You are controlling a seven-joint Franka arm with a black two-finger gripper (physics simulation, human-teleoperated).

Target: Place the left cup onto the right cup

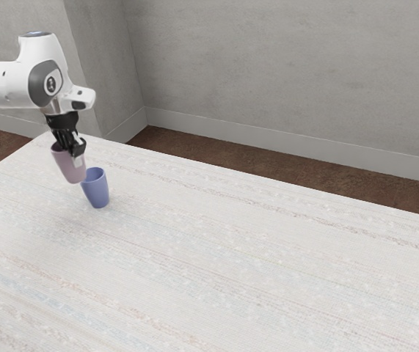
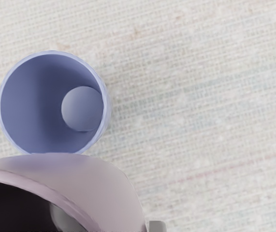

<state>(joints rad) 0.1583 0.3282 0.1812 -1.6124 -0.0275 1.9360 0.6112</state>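
A mauve cup (image 1: 70,166) hangs tilted just above the table, with my gripper (image 1: 70,146) shut on its rim. Right beside it, toward the exterior view's right, a blue cup (image 1: 96,188) stands upright on the table, its rim close to the mauve cup's side. In the wrist view the blue cup (image 2: 53,103) shows its open mouth and round bottom, and the held mauve cup (image 2: 79,186) lies large and blurred under my hand, its edge overlapping the blue cup's rim.
The pale woven tabletop (image 1: 253,257) stretches wide toward the exterior view's right and front. Its far edge runs close behind the cups, with brown floor (image 1: 282,165) and grey walls beyond.
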